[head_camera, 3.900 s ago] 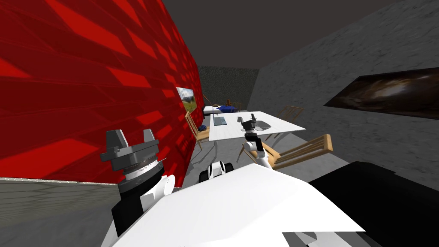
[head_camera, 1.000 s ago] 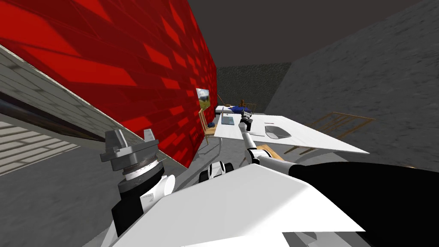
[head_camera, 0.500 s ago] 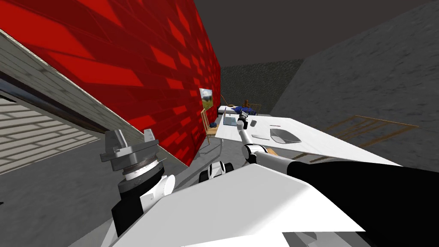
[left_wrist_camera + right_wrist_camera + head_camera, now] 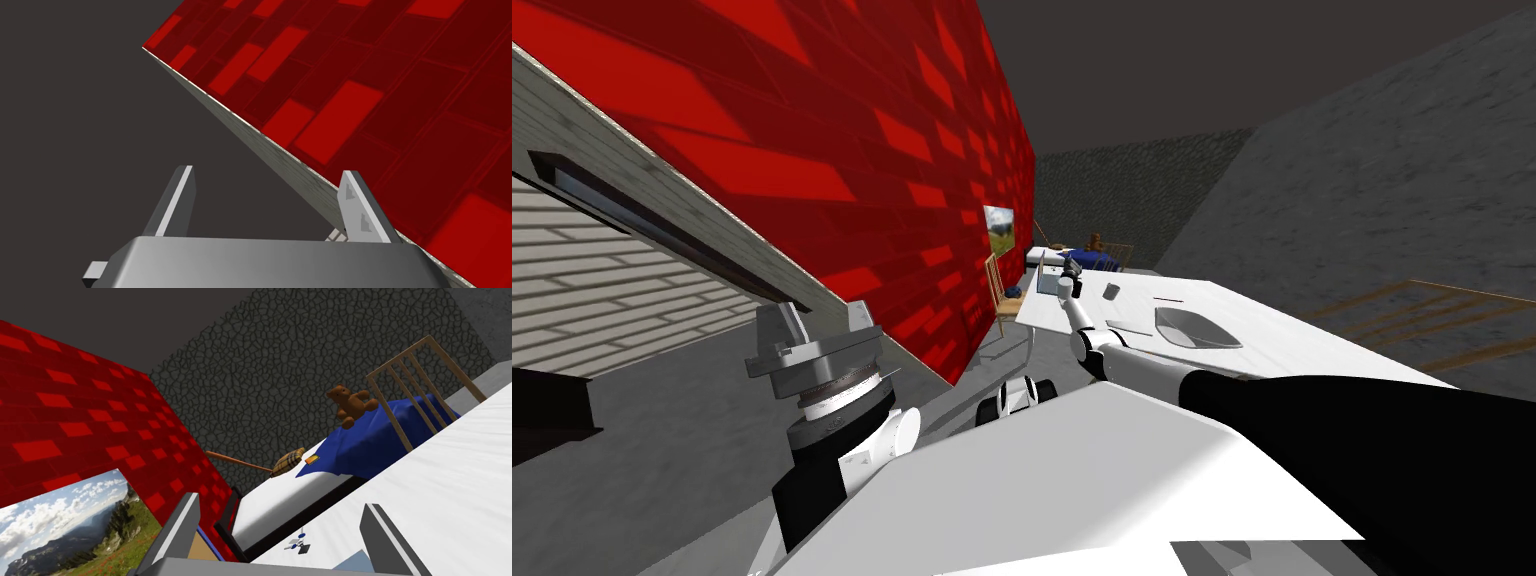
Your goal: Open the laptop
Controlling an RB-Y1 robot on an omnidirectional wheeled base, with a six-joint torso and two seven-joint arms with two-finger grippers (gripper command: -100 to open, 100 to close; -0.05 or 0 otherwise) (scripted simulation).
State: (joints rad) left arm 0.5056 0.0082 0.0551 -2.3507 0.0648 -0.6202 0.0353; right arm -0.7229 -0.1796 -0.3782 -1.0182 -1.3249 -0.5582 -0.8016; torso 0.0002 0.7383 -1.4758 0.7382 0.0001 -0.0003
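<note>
Approach to the laptop, lid already raised. I have the right arm stretched long toward one o'clock because the laptop (image 4: 1047, 283), open with its lid standing up, lies at the far left end of the white desk (image 4: 1312, 345), well away from my body. The right claw (image 4: 1069, 284) hangs just at the laptop's right edge, its two fingers spread with nothing between them. I judge this wide stance suits slipping one finger behind the lid's edge. Seen along that claw, a pale blue-grey corner (image 4: 352, 564) low between the fingers is probably the laptop, though too little shows to be sure. The left claw (image 4: 267, 200) stands upright at my ten o'clock, close to the chest, fingers apart and empty, out of the way of the work.

Surroundings: a small cup (image 4: 1111, 291) sits at the laptop's three o'clock, and a grey bowl (image 4: 1195, 328) lies nearer me, at its four o'clock, just beside my forearm. A wooden chair (image 4: 1000, 290) stands at the desk's left side, against the red brick wall (image 4: 862, 150). Beyond the desk, at twelve o'clock, is a bed (image 4: 280, 508) with a blue blanket (image 4: 370, 438) and a brown teddy bear (image 4: 350, 404). Nothing stands between claw and laptop. The cup and bowl are, in my judgement, what a sideways swing of the arm could strike.
</note>
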